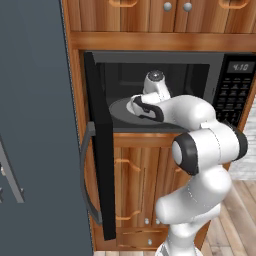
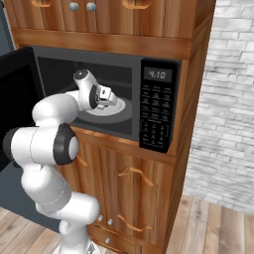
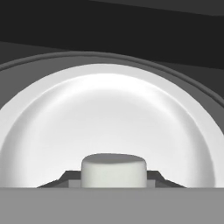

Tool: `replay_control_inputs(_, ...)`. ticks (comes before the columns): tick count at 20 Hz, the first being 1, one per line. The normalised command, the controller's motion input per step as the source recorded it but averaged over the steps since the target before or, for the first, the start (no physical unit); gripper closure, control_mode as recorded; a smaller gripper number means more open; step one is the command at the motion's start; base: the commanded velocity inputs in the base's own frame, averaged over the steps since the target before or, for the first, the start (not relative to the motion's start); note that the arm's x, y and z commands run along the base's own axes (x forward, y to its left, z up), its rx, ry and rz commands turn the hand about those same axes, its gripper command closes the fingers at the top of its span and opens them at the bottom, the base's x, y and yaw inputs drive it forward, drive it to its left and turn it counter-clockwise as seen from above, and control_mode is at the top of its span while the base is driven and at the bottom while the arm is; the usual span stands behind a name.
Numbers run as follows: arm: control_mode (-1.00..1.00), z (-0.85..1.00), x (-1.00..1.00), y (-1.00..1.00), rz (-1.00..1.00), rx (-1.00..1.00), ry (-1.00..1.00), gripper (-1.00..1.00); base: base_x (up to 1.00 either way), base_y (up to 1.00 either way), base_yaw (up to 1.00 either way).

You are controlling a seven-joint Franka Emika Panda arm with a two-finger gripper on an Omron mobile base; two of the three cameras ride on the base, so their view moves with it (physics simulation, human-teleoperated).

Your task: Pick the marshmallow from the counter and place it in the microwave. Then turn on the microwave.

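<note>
The black microwave is built into wooden cabinets, and its door stands swung open to the left. My arm reaches into the cavity. The gripper is shut on the marshmallow, a small whitish stubby lump sitting between the dark fingertips. Just beyond it lies a round white dish on the microwave's turntable, and the marshmallow hangs close over the dish's near part. The counter is out of view.
The open door's grey handle juts out at the lower left. A tall grey-blue panel stands left of it. Wooden drawers run below the microwave, and a pale brick wall is to the right.
</note>
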Motion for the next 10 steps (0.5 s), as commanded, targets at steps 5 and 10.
replay_control_inputs(5,-1.00,-0.08,0.10,0.00,-0.01,0.00,0.00,1.00,0.00,0.00,0.00)
replay_control_inputs(10,-1.00,-0.08,0.08,0.00,-0.01,0.00,0.00,1.00,0.00,0.00,0.00)
